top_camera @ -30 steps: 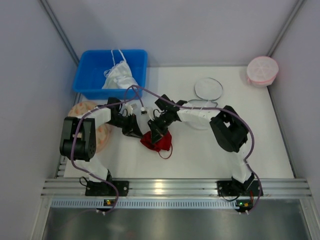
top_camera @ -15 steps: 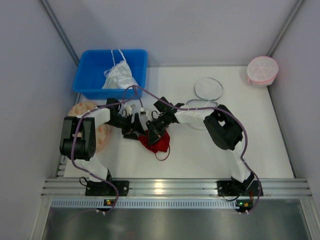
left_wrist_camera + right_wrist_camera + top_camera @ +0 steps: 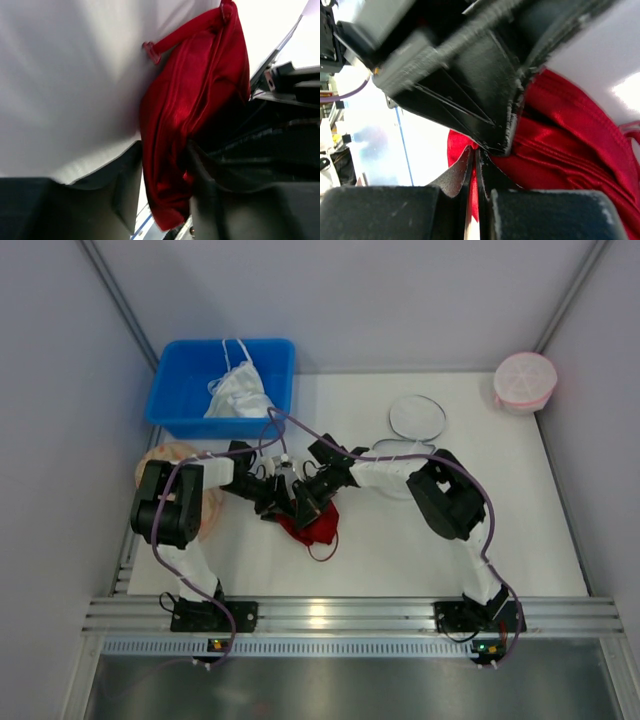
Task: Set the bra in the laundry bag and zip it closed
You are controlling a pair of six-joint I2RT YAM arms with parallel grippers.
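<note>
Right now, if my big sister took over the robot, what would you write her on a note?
Left gripper: still closing on the bra, with red fabric bunched between its fingers.
Right gripper: shut on a thin fold of the bra.
The bra is bunched up near the middle of the table, where both arms meet.
The laundry bag lies flat farther back on the right, apart from the bra. Its zip is too small to see.
Done: bra gripped.
Left: carry it to the bag, put it inside, zip it closed.

One bra [image 3: 320, 526]; one blue bin [image 3: 175, 410]; one pink bag [image 3: 525, 380]; one beige disc [image 3: 165, 452]
</note>
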